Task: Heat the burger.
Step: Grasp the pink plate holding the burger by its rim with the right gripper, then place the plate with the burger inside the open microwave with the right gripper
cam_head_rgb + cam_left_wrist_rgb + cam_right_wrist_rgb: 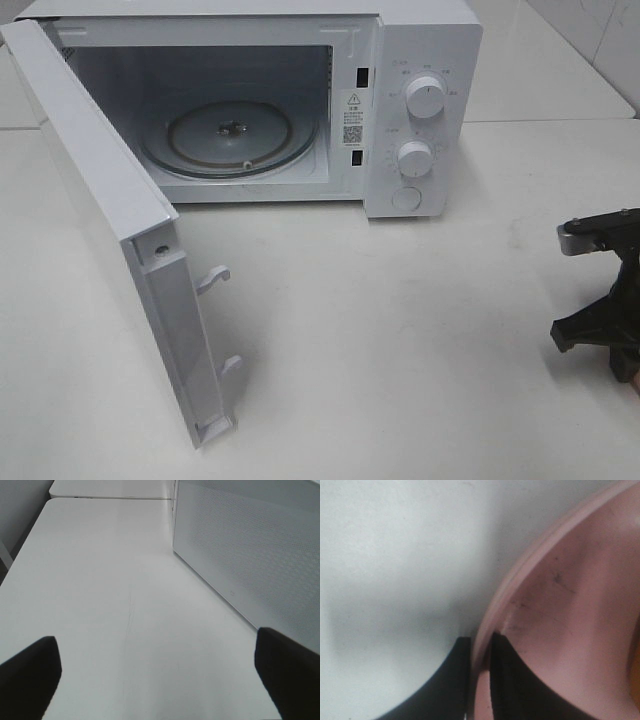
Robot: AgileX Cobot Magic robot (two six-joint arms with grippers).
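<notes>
In the right wrist view my right gripper [481, 652] is shut on the rim of the pink plate [570, 595], one black finger outside the rim and one inside. A thin tan-orange sliver [636, 675] at that frame's edge may be the burger; the rest of it is out of view. In the exterior view the right arm's black wrist [600, 300] and fingers show at the table's right edge, with a sliver of the plate. My left gripper [160, 680] is open and empty above bare table; it does not show in the exterior view.
The white microwave [420, 100] stands at the back with its door [110, 230] swung wide open to the left. Its glass turntable [230, 135] is bare. The door's perforated outer face [250, 545] is beside my left gripper.
</notes>
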